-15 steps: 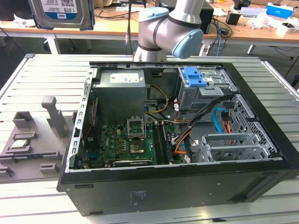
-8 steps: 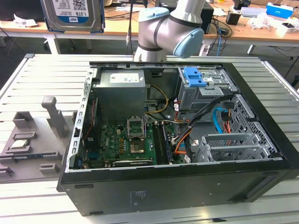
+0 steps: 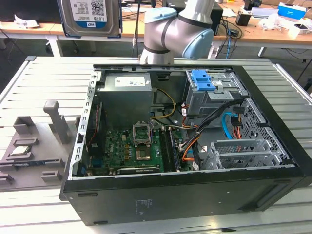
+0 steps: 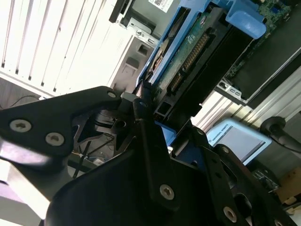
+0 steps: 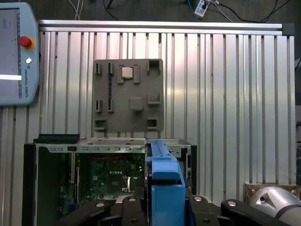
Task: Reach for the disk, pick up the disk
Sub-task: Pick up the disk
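gripper was closed on the disk. in the second wrist view the black fingers sat tight against the near end of the disk, with its green board side and connector showing and blue rails along its edges. no gap showed at the contact, so i judged it a firm grasp, not a hover.

in the first wrist view the disk showed edge-on, a blue rail running straight out from between the gripper links, with the open computer case below.

key relation: the disk was in the jaws, not off to any side. its long axis looked to run on along the gripper's own reach direction, away from the wrist.

in the exterior view the disk hung at the top of the picture toward the exterior view's left. its label face was to the camera, its long side about upright, its top cut by the frame. the arm was on the exterior view's right of it. the disk was up clear of the case and well apart from the blue bracket on the drive cage.

grey fixture tray with the small chip lay on the slatted table, on the exterior view's left of the case, untouched.

judging from how things lay, reach and pick-up both looked done: disk off every surface, carried by the arm.
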Controlling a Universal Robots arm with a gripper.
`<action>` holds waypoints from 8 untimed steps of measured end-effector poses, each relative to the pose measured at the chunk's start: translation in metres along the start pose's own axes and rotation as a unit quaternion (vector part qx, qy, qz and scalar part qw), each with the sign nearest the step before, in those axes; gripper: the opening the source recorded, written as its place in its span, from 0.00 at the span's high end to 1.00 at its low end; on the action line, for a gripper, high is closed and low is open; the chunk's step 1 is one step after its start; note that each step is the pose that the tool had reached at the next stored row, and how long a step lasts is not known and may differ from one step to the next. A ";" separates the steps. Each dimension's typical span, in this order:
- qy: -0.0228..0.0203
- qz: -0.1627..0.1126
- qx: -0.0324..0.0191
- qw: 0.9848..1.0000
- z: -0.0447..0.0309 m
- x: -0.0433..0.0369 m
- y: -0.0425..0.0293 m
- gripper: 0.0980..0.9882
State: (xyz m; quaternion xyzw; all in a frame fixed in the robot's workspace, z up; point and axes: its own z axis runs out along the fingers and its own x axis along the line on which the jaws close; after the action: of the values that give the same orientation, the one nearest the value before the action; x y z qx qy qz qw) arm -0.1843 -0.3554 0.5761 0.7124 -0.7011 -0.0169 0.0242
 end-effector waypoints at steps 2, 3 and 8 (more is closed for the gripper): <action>0.000 0.000 0.000 1.000 0.0011 0.0001 -0.0066 0.70; 0.000 0.000 0.000 1.000 0.0015 0.0001 -0.0088 0.70; 0.000 0.000 0.000 1.000 0.0042 0.0003 -0.0241 0.70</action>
State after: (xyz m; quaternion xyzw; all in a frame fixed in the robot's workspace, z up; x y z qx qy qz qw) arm -0.1605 -0.3554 0.5705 0.7124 -0.7011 -0.0170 0.0243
